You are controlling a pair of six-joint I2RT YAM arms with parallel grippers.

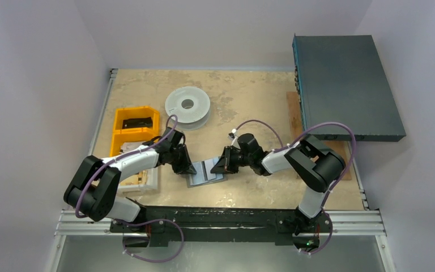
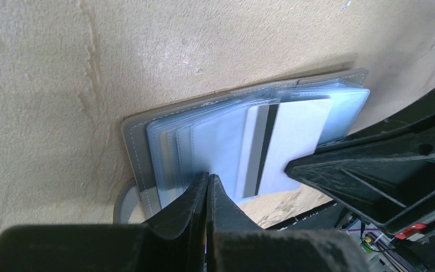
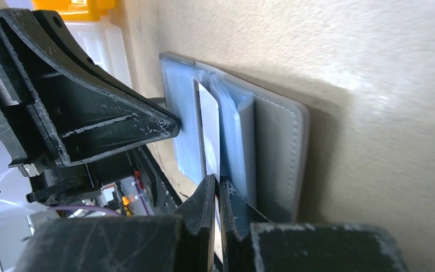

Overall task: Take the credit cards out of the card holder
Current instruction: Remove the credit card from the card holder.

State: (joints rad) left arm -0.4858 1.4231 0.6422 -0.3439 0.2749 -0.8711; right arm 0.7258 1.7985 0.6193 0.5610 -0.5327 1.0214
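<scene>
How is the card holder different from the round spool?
The card holder is a flat rectangle, lying open; the spool is round with a hole. The card holder is slate-grey with bluish clear pockets; the spool is pale whitish-grey. The left pincer and right pincer meet at the card holder; nothing touches the spool. Both rest on the tan table.

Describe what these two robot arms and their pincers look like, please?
The left arm and right arm are white tubes joined by chunky black joints, each trailed by a looping purple cable. The left gripper and right gripper are black plastic: two tapering, ribbed fingers, scuffed pale along the edges.
</scene>
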